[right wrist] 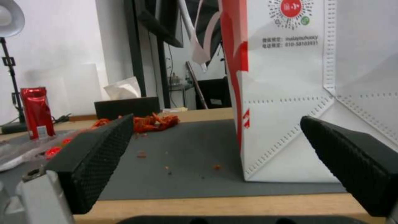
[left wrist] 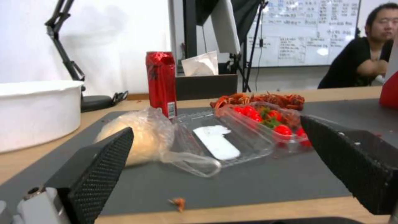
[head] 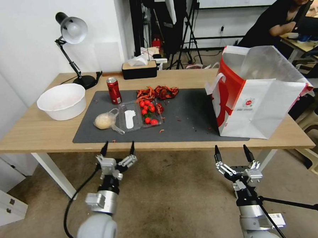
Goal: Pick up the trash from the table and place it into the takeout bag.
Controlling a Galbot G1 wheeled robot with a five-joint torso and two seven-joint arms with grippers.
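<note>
On the dark mat of the table [head: 42, 134] lie the trash items: a red soda can [head: 113, 90] [left wrist: 161, 82] [right wrist: 37, 112] standing upright, a bagged pale bun [head: 104, 120] [left wrist: 139, 135], a clear plastic clamshell box [head: 139, 114] [left wrist: 244, 133] holding small red tomatoes, and a heap of red shell leftovers [head: 157, 92] [left wrist: 259, 100] [right wrist: 153, 121]. The takeout bag [head: 257, 92] [right wrist: 290, 93] stands open at the right end of the mat. My left gripper [head: 118, 148] [left wrist: 215, 165] hangs open just off the front edge, facing the bun. Below the bag, my right gripper [head: 233, 151] [right wrist: 215, 168] is open too.
A white bowl [head: 62, 101] [left wrist: 35, 110] sits at the table's left end, a desk lamp [head: 73, 49] behind it. A black tissue box [head: 139, 69] stands at the back edge. Small red scraps dot the mat. A person sits at another desk, far right.
</note>
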